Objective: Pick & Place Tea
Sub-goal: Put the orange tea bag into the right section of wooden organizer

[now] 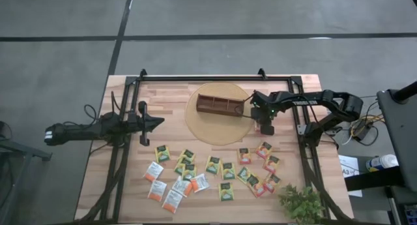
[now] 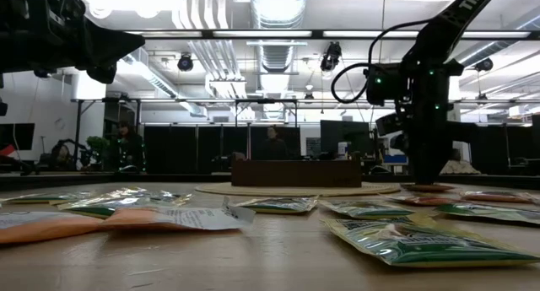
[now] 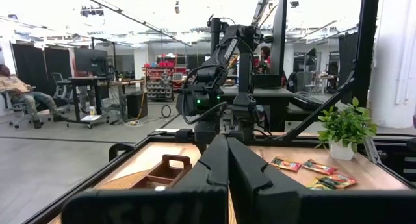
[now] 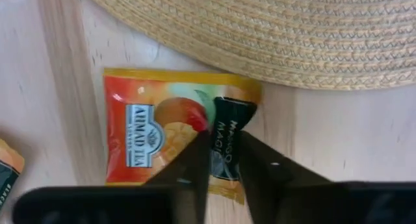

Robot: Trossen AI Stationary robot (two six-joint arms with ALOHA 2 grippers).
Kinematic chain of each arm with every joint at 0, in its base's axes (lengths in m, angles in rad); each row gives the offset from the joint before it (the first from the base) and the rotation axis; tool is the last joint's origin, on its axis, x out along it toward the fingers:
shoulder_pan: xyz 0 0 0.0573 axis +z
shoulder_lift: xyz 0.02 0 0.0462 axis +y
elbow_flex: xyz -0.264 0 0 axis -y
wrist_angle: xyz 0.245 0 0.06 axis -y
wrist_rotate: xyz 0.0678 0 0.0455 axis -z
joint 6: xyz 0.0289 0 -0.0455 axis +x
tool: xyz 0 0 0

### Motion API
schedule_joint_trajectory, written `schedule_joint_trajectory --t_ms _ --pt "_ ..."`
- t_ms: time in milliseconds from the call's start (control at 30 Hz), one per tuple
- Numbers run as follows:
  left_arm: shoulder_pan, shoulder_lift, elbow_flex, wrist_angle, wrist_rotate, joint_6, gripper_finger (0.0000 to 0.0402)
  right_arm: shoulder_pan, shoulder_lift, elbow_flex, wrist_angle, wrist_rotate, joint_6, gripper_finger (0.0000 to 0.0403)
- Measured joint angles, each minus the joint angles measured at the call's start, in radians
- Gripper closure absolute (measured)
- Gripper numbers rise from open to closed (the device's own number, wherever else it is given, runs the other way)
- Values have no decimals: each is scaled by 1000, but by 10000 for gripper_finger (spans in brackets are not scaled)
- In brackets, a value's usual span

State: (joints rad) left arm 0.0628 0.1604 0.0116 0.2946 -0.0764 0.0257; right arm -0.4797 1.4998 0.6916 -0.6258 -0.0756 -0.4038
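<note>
Right gripper [image 4: 224,160]: pointing down at the table just off the round woven mat [image 1: 218,114], on the side nearest the plant; fingers nearly together, pinching one end of an orange-red tea packet [image 4: 175,130].
Tea packet: flat on the bare wood, its long edge almost touching the mat's rim, directly under the right gripper.
Other tea packets [image 1: 212,173]: scattered on the wood beyond the mat, toward the table's near edge.
Wooden tray [image 1: 220,105]: on the mat.
Left gripper [image 1: 156,122]: fingers shut, holding nothing, above the table, well apart from the mat.
Plant [image 1: 301,203]: table corner.
</note>
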Motion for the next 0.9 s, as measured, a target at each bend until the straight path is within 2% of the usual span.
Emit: schedule_joint_trajectory --t_ms 100,333,667,900 --pt "0 0 0 0 0 0 402 1 0 3 5 1 0 384" --pt "0 0 0 0 0 0 402 10 -20 46 -66 68 39 394" --pt "0 0 0 0 0 0 402 44 -96 251 -199 370 138 394" --pt "0 0 0 0 0 0 402 111 -23 453 -207 594 140 394"
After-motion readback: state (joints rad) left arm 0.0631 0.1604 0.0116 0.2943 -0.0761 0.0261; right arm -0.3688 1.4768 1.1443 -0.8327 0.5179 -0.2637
